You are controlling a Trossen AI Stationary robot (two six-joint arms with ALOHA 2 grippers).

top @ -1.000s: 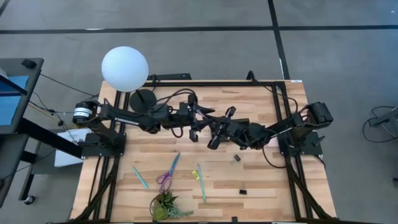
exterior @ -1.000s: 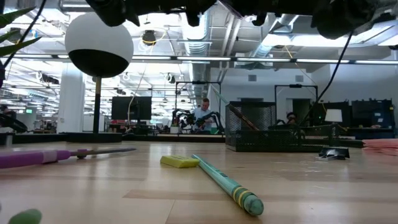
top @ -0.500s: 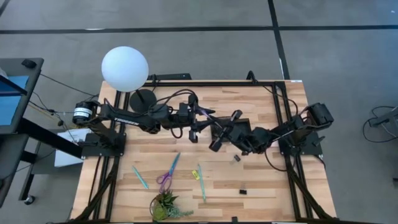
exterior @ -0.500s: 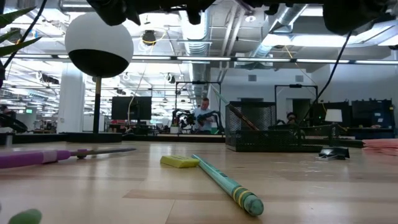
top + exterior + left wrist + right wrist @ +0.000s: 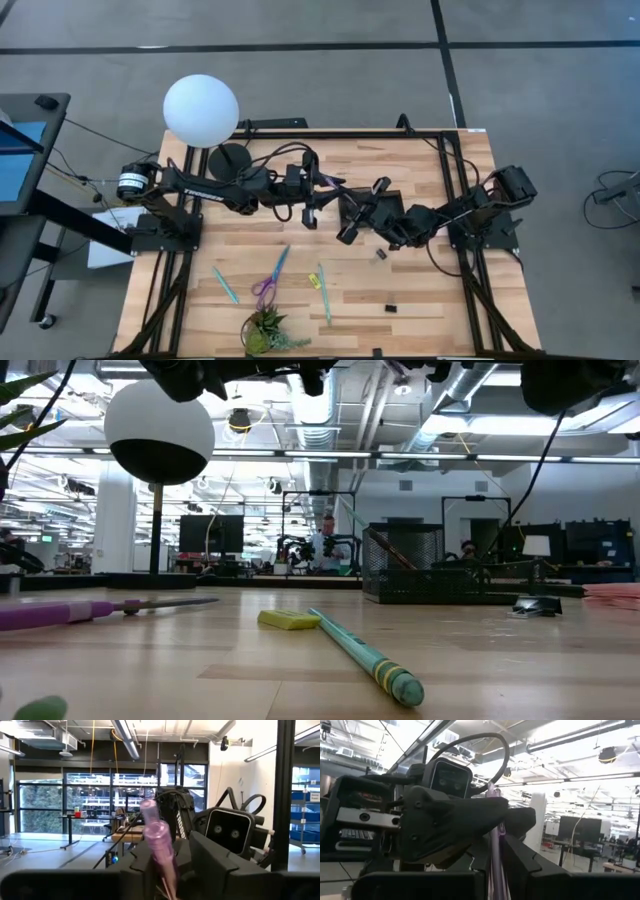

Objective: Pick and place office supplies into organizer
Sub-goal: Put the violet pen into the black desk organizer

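My left gripper (image 5: 311,205) and right gripper (image 5: 350,222) meet high over the table's middle, the right one shut on a pink pen (image 5: 327,181), the left one still closing around it. The pen also shows in the left wrist view (image 5: 157,845) and the right wrist view (image 5: 495,840). The black mesh organizer (image 5: 430,565) stands on the table with a pen leaning inside it; in the high view the right arm mostly hides it. On the near half lie two teal pens (image 5: 225,285) (image 5: 325,295), the scissors (image 5: 270,275), the yellow piece (image 5: 313,281) and two black clips (image 5: 380,255) (image 5: 390,307). My left gripper is closing on the pink pen between its two fingers (image 5: 210,862), on the thick part (image 5: 161,857); the end (image 5: 148,809) sticks out beyond the fingers. The pen is lifted clear. My right gripper has the thin part of that pen (image 5: 496,865) between its two fingers (image 5: 530,870), facing the left gripper.
A lamp with a white globe (image 5: 200,110) and a round black base (image 5: 232,158) stands at the far left. A small green plant (image 5: 265,335) sits at the near edge. The pink sticky-note pad (image 5: 612,590) shows at the right of the low view.
My right gripper has drawn back slightly toward the table's right edge. The things lying on the table have stayed in place.
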